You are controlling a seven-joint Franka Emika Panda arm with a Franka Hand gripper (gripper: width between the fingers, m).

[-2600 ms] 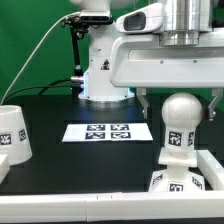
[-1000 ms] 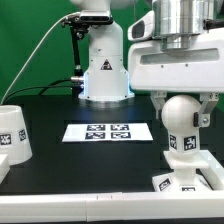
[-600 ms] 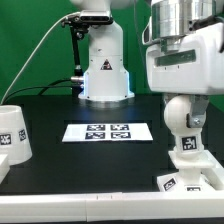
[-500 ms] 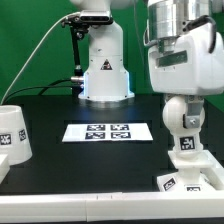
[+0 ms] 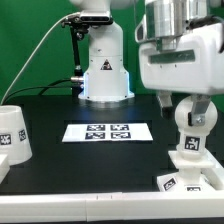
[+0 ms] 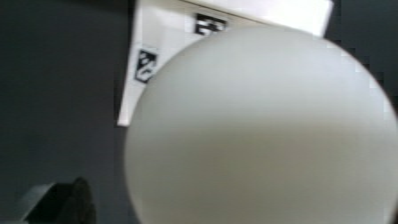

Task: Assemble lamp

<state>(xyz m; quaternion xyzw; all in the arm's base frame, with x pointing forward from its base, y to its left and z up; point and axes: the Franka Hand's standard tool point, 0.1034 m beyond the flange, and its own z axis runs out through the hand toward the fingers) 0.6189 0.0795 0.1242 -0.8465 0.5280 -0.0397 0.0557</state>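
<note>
The lamp's bulb (image 5: 192, 122) stands upright with its tagged neck in the squat square base (image 5: 190, 181), at the front of the exterior view's right. My gripper (image 5: 189, 110) is open around the bulb's round head from above, one finger on each side. In the wrist view the bulb's head (image 6: 267, 130) fills most of the picture, with the tagged base (image 6: 210, 22) beyond it and one dark finger (image 6: 63, 200) at the edge. The tapered shade (image 5: 12, 132) stands apart at the exterior view's left edge.
The marker board (image 5: 108, 131) lies flat in the middle of the black table. The white robot pedestal (image 5: 104, 72) stands behind it. A low white rim (image 5: 80, 194) runs along the table's front edge.
My hand has turned and shifted toward the exterior view's right, with the bulb's head still between the fingers. The bulb now stands a little further right.
</note>
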